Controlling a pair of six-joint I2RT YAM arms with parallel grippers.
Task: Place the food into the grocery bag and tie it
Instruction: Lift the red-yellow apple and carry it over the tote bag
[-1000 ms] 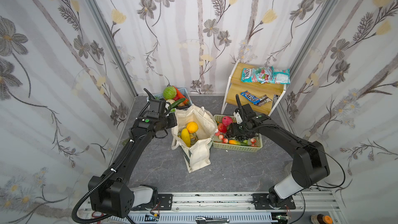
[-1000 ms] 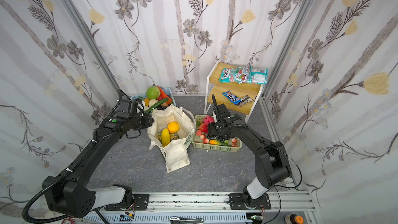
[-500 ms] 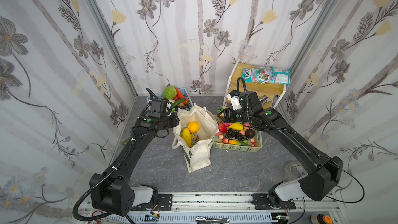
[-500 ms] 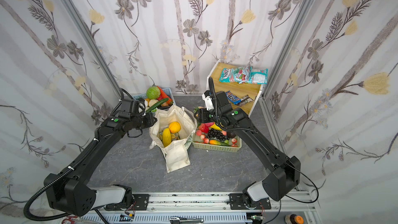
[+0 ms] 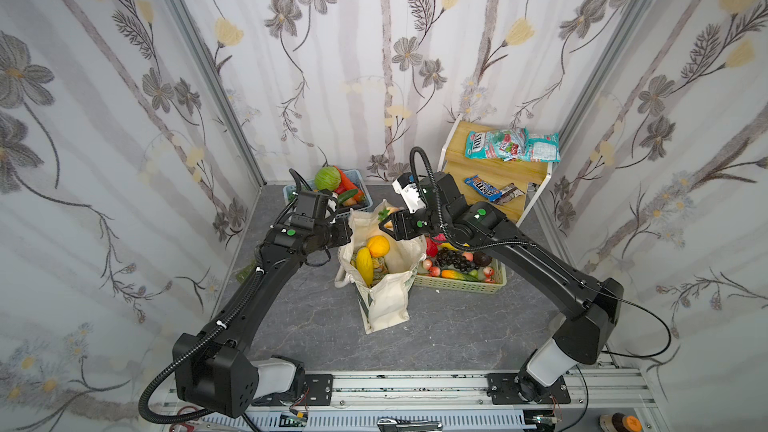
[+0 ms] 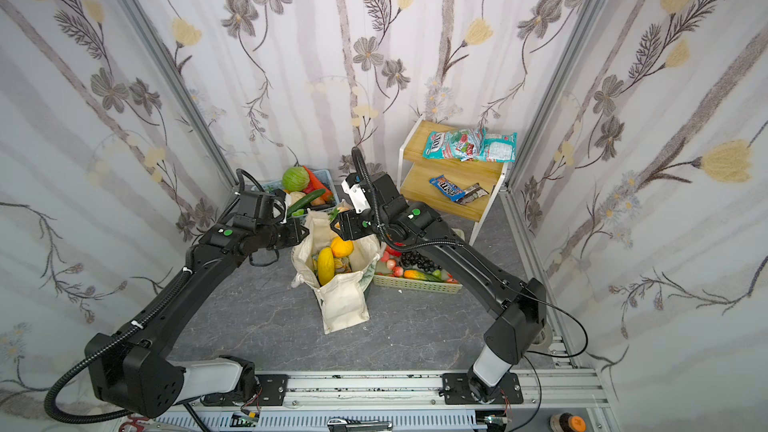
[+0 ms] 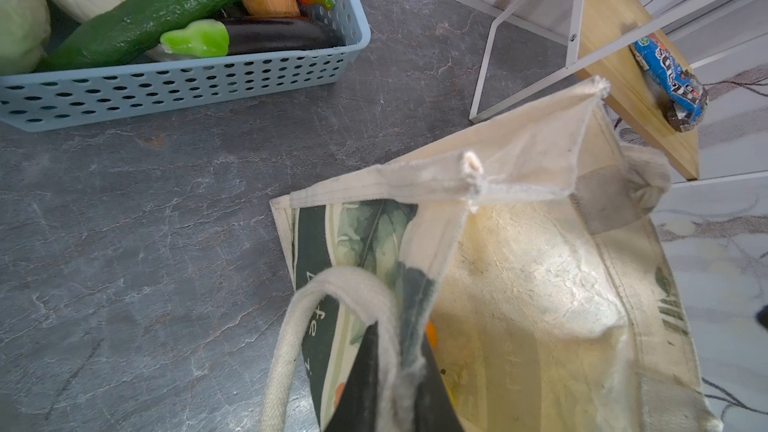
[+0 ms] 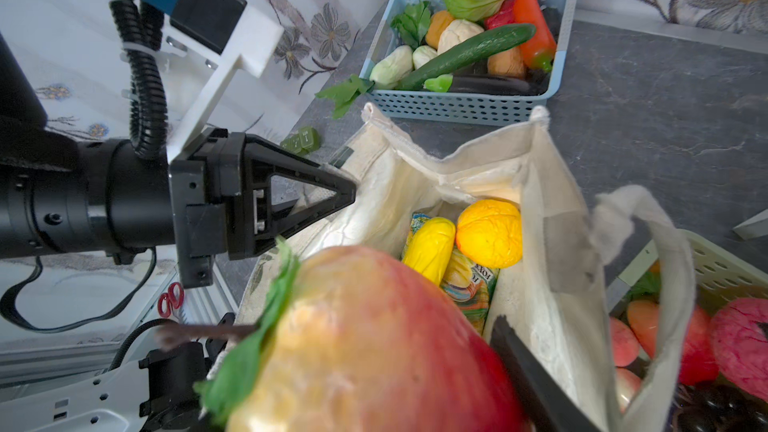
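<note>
The cream grocery bag [image 5: 384, 301] [image 6: 343, 303] stands open in the middle of the floor. My left gripper [image 5: 347, 231] [image 7: 399, 367] is shut on the bag's rim beside a loop handle [image 7: 291, 347] and holds that side up. Inside lie a round orange [image 8: 489, 233], a yellow oblong fruit [image 8: 429, 249] and a green-and-yellow snack packet [image 8: 469, 284]. My right gripper [image 5: 388, 224] [image 8: 353, 326] hangs over the bag's mouth, shut on a red-and-yellow fruit [image 8: 374, 347] with a green leaf; one finger [image 8: 532, 371] shows beside it.
A blue basket [image 5: 293, 193] [image 7: 166, 89] of vegetables stands behind the bag. A pale green basket [image 5: 461, 284] of fruit sits to its right. The wooden shelf [image 5: 494, 168] holds teal packets [image 5: 511, 145] and a blue chocolate packet [image 5: 482, 187].
My right arm rose out of the pale green basket with the red-and-yellow fruit and swung left over the bag. The left gripper kept its hold on the rim.
</note>
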